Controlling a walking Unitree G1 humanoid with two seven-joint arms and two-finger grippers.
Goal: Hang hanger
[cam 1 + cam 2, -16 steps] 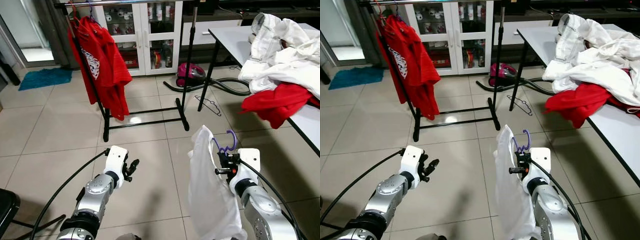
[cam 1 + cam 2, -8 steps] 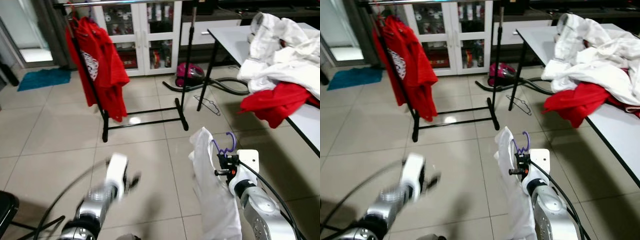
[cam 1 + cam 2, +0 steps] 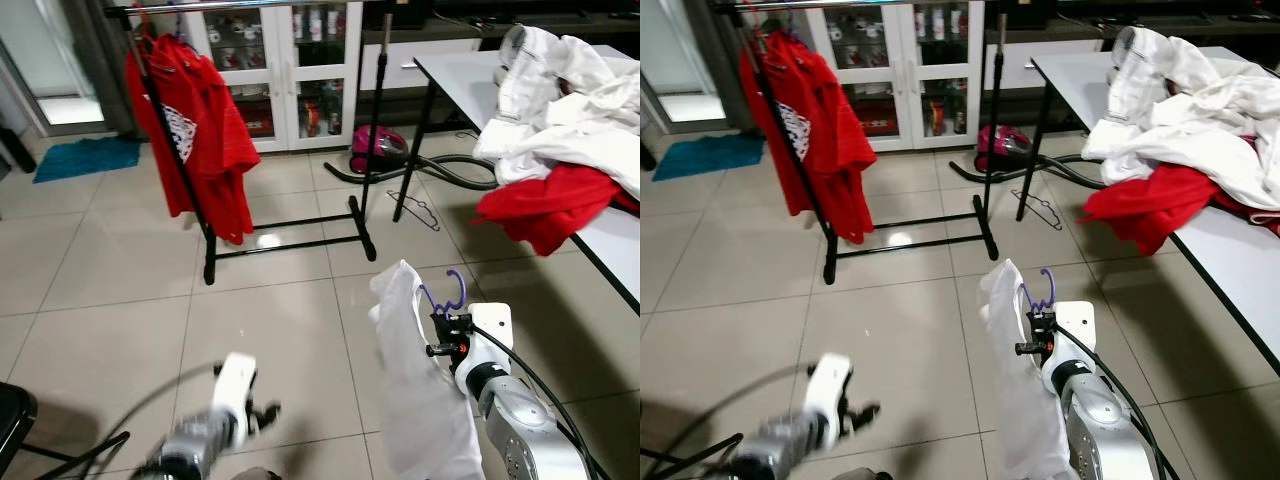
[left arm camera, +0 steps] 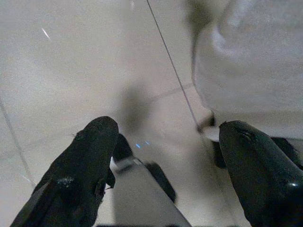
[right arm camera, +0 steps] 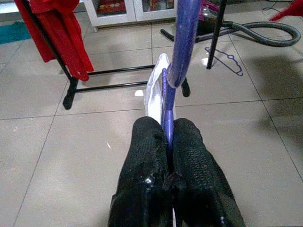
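Our left gripper (image 3: pixel 262 412) blurred, low over floor tiles (image 3: pixel 120 270); fingers (image 4: pixel 85 161) spread wide, grasping nothing. Our right gripper (image 5: pixel 166 142) raised before chest, fingers clenched on purple hanger (image 5: pixel 182 42). White garment (image 3: pixel 415 400) drapes from it, hiding hanger's lower part. Clothes rack (image 3: pixel 290 240) with red shirt (image 3: pixel 190 130) well ahead.

No words, numbers or brand names can be read anywhere here. The red shirt (image 3: pixel 195 140) hanging on the rack at far left carries a white print on its chest, too small and folded to make out. Items in the glass cabinet (image 3: pixel 290 70) behind it are too blurred for labels.
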